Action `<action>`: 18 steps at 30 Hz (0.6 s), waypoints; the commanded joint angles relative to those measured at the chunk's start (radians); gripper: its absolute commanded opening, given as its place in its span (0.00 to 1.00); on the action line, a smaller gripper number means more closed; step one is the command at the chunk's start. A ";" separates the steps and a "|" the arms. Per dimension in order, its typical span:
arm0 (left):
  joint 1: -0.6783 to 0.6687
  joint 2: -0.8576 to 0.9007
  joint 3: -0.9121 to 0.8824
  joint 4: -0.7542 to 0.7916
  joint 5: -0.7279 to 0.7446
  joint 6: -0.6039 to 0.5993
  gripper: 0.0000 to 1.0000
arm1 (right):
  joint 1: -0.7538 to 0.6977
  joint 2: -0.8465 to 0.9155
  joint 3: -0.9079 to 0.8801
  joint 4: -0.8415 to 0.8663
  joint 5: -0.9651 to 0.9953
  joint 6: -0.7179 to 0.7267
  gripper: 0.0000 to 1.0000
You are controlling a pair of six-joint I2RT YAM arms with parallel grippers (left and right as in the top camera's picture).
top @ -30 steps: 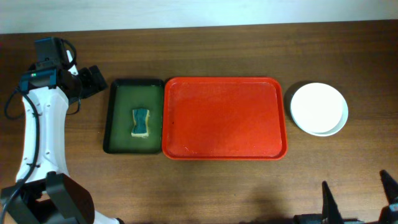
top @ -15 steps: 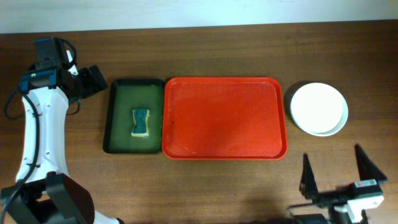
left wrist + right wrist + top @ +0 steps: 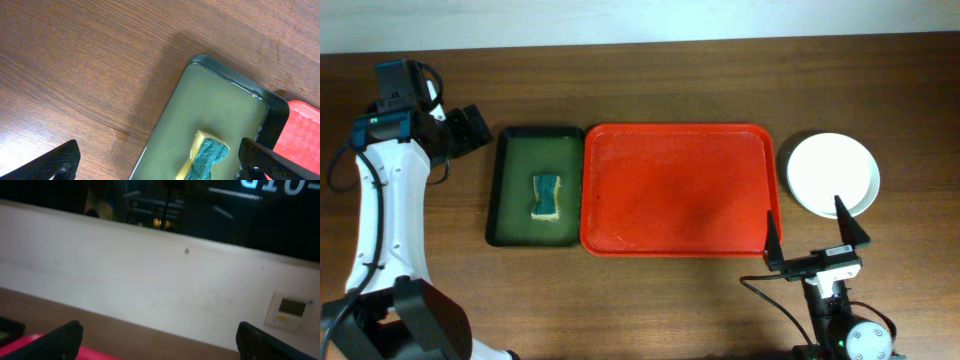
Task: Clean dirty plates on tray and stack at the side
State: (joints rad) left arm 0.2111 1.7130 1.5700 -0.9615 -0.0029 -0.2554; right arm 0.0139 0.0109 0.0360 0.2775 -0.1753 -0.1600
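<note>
The red tray (image 3: 680, 190) lies mid-table with nothing on it; its corner shows in the left wrist view (image 3: 302, 135) and its far edge in the right wrist view (image 3: 97, 356). The plates (image 3: 833, 175) sit stacked on the table right of the tray, cream-white one on top, another rim showing beneath. My right gripper (image 3: 812, 235) stands open in front of the stack and the tray's right front corner, holding nothing. My left gripper (image 3: 478, 128) is open at the far left, beside the green tray's back corner, also holding nothing (image 3: 160, 165).
A dark green tray (image 3: 510, 187) lies against the red tray's left side, holding a yellow and teal sponge (image 3: 547, 196), seen close in the left wrist view (image 3: 205, 157). The right wrist view faces a pale wall beyond the table.
The right arm has come up from the front edge of the table towards the plate stack and the tray's right corner, jaws still wide. The left arm has not moved.
</note>
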 commanded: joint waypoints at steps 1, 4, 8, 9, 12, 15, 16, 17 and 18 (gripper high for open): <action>0.008 0.005 0.005 0.001 0.007 -0.013 0.99 | 0.005 -0.007 -0.031 -0.069 -0.004 0.011 0.99; 0.008 0.005 0.005 0.001 0.007 -0.013 1.00 | 0.006 -0.007 -0.031 -0.224 0.007 0.017 0.99; 0.008 0.005 0.005 0.001 0.007 -0.013 0.99 | 0.006 -0.007 -0.031 -0.352 0.117 0.206 0.98; 0.008 0.005 0.005 0.001 0.007 -0.013 0.99 | 0.006 -0.007 -0.031 -0.352 0.117 0.206 0.99; 0.008 0.005 0.005 0.001 0.007 -0.013 0.99 | 0.006 -0.007 -0.031 -0.352 0.121 0.206 0.98; 0.008 0.005 0.005 0.001 0.007 -0.013 0.99 | 0.006 -0.007 -0.031 -0.352 0.117 0.206 0.99; 0.008 0.005 0.005 0.001 0.007 -0.013 0.99 | 0.006 -0.007 -0.031 -0.352 0.117 0.206 0.98; 0.008 0.005 0.005 0.001 0.007 -0.013 0.99 | 0.006 -0.007 -0.031 -0.352 0.117 0.206 0.99; 0.008 0.005 0.005 0.001 0.007 -0.013 0.99 | 0.006 -0.007 -0.031 -0.352 0.117 0.206 0.98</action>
State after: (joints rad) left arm 0.2111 1.7130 1.5700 -0.9611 -0.0029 -0.2554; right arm 0.0139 0.0128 0.0109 -0.0677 -0.0746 0.0303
